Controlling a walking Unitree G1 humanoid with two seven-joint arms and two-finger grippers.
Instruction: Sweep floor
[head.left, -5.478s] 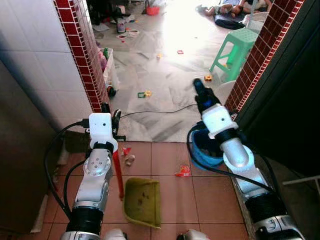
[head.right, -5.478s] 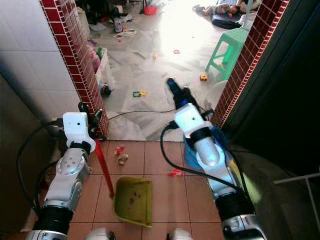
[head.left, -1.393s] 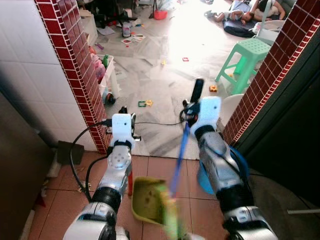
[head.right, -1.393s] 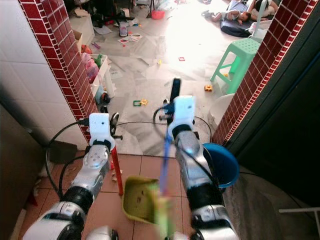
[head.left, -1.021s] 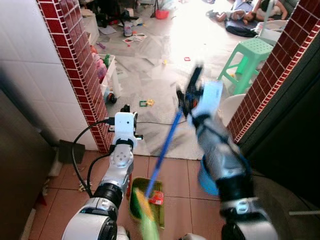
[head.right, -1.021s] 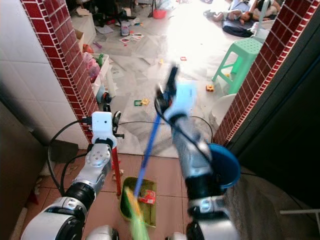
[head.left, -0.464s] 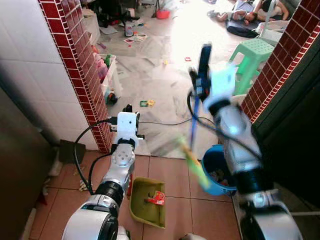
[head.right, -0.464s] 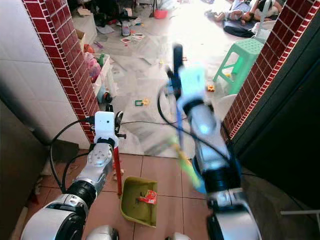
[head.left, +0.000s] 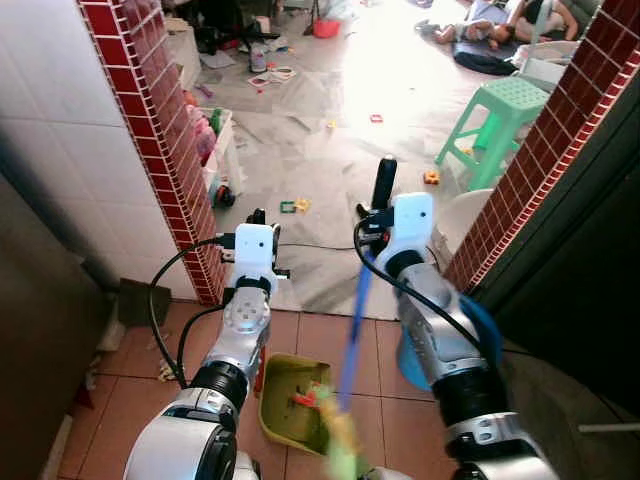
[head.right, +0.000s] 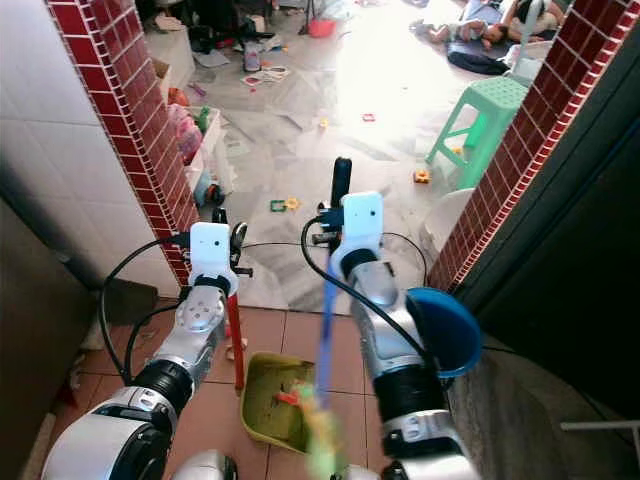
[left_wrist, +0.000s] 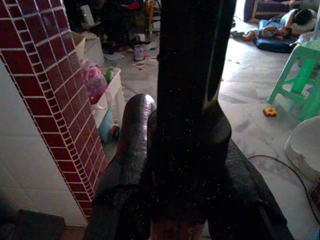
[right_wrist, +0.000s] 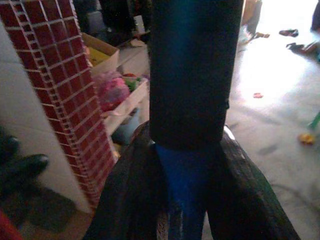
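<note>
My left gripper (head.right: 222, 224) is shut on the black top of the red handle (head.right: 235, 345) of a yellow-green dustpan (head.left: 284, 408) that rests on the brown tiles. A red scrap (head.left: 305, 399) lies inside the pan. My right gripper (head.left: 379, 196) is shut on the black grip (right_wrist: 190, 75) of a blue broom handle (head.left: 354, 322). The handle slants down to blurred green-yellow bristles (head.left: 342, 443) at the pan's right front side. In the left wrist view the dustpan's black grip (left_wrist: 190, 100) stands between the fingers.
A blue bucket (head.right: 441, 327) sits by my right arm against the dark wall. Red brick pillars (head.left: 150, 130) flank the doorway. Beyond lie a black cable (head.left: 310, 246), scattered toys, a green stool (head.left: 497, 110) and a person on the floor.
The broom has swung from over the blue bucket back left and down to the dustpan. The red scrap, on the tiles 5.5 s ago, lies in the pan. The dustpan stays put.
</note>
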